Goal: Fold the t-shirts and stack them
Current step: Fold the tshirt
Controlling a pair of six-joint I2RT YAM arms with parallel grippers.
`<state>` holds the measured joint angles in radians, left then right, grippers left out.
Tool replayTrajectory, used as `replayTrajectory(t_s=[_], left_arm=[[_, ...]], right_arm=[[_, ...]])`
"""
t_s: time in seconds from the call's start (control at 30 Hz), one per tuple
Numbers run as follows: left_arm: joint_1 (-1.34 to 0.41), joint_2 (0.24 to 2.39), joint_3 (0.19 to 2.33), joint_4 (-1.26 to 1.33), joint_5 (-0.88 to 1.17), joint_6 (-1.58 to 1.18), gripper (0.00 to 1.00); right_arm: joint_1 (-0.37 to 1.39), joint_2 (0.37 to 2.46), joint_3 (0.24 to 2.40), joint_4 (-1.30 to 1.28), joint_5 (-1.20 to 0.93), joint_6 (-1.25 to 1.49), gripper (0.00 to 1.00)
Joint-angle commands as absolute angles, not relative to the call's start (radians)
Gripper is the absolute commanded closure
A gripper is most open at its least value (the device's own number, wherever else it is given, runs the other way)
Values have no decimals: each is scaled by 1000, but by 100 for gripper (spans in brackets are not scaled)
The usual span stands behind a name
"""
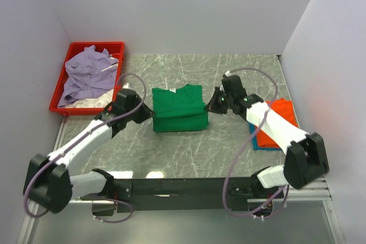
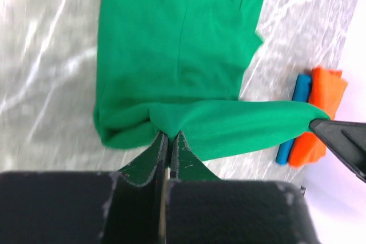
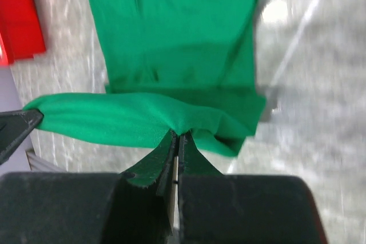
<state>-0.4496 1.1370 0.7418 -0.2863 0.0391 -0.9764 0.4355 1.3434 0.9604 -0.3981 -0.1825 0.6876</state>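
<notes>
A bright green t-shirt lies partly folded in the middle of the marble table. My left gripper is shut on its near-left hem, and my right gripper is shut on its right edge. The pinched fold hangs stretched between both grippers, lifted a little above the rest of the shirt. A folded orange t-shirt lies on a blue one at the right, partly hidden by my right arm; both also show in the left wrist view, orange beside blue. A lavender t-shirt is crumpled in the tray.
The red plastic tray stands at the back left, with white cloth under the lavender shirt. White walls close in the left, back and right. A black rail runs along the near edge.
</notes>
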Motion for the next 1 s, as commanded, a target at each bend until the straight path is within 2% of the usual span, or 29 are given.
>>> replayTrajectory(t_s=[0.0, 0.33, 0.67, 0.77, 0.8, 0.83, 0.87, 0.9, 0.93, 0.97], left_arm=[[-399, 1257, 868, -232, 86, -896, 99], [-275, 1620, 1164, -244, 155, -825, 99], [-172, 1903, 1420, -242, 239, -790, 99], [-164, 1979, 1491, -252, 258, -769, 99], [-161, 2000, 1503, -252, 262, -764, 99], [-152, 2008, 1515, -255, 262, -761, 84], [-147, 2014, 1540, -256, 267, -759, 64], [-140, 2020, 1552, -261, 267, -749, 53], [-129, 2022, 1566, -282, 265, -743, 39], [-126, 2020, 1589, -293, 262, -735, 34]], right_arm=[[396, 1468, 1107, -414, -182, 627, 100], [304, 1845, 1517, -489, -267, 581, 100], [215, 2138, 1793, -506, -368, 558, 100], [209, 2209, 1887, -534, -387, 554, 86], [207, 2224, 1914, -551, -384, 545, 66], [203, 2235, 1961, -566, -371, 538, 58], [204, 2246, 1974, -578, -367, 537, 53], [203, 2241, 1980, -580, -362, 535, 45], [199, 2238, 1983, -580, -357, 534, 43], [199, 2220, 1982, -583, -350, 532, 41]])
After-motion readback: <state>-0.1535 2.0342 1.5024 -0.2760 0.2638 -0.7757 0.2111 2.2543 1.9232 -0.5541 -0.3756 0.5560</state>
